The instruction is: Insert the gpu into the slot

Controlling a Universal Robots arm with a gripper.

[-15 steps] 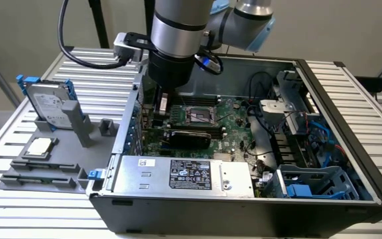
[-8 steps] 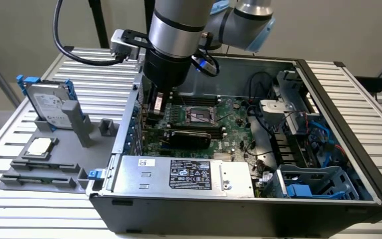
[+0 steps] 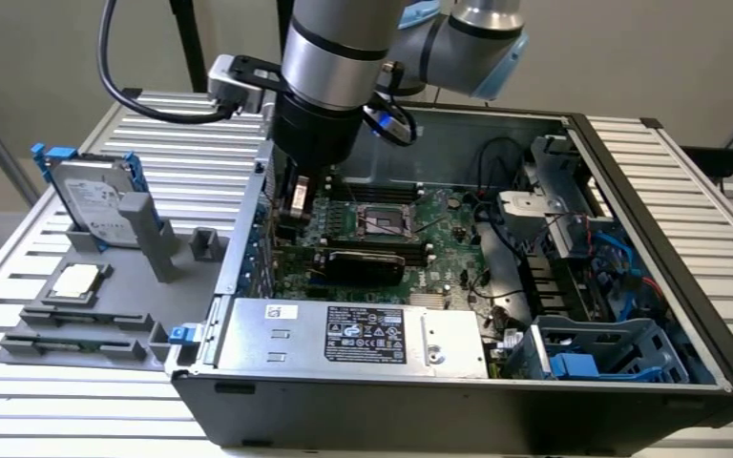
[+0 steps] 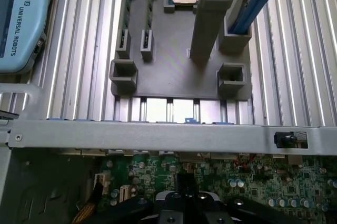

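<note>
Gripper [image 3: 301, 196] low over motherboard [image 3: 380, 234]; gpu [image 3: 360, 258] just beside it.

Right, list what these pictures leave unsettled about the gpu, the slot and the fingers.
- gpu: in the exterior view it lies across the motherboard; whether it is seated cannot be told.
- Slot: no blue strip can be made out; the arm and card cover that area.
- Gripper: in the wrist view it is cut off by the frame's edge; the exterior view has the arm in front.
</note>
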